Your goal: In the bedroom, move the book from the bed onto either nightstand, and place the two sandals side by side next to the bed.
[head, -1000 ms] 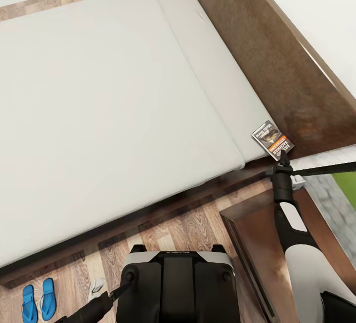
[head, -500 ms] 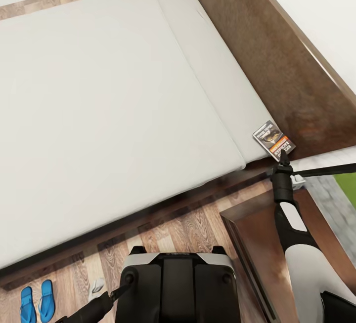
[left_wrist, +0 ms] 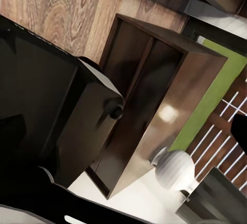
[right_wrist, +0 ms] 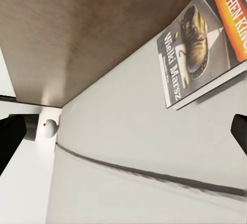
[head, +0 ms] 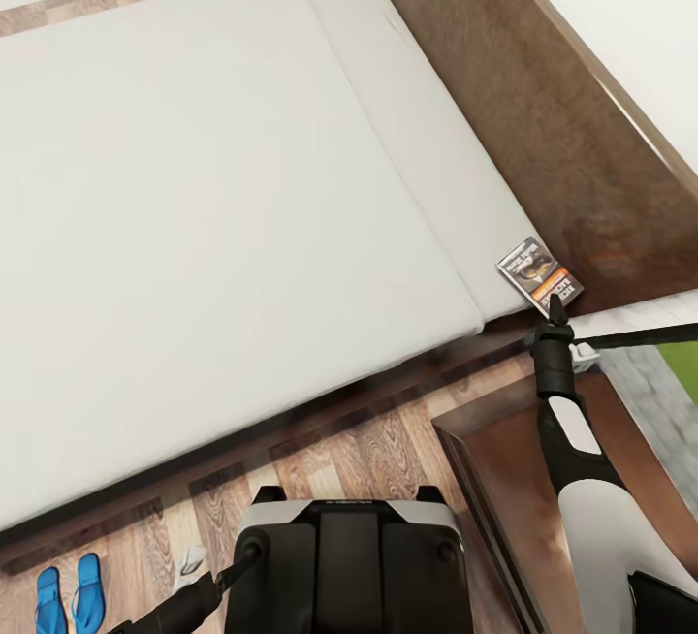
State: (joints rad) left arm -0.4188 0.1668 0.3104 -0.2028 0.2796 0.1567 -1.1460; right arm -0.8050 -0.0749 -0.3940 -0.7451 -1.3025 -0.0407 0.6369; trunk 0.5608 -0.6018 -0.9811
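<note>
Here the book (head: 538,272) is seen lying flat at the corner of the bed (head: 223,188), against the headboard (head: 543,120). The right tool (head: 556,309) is held just at the book's near edge, its fingers spread apart in the right wrist view. The two sandals (head: 68,600) are laid together on the floor (head: 368,450). The left tool's state cannot be told.

Book (head: 538,274) dark, orange band; sandals (head: 68,598) blue; mattress (head: 223,188) off-white
</note>
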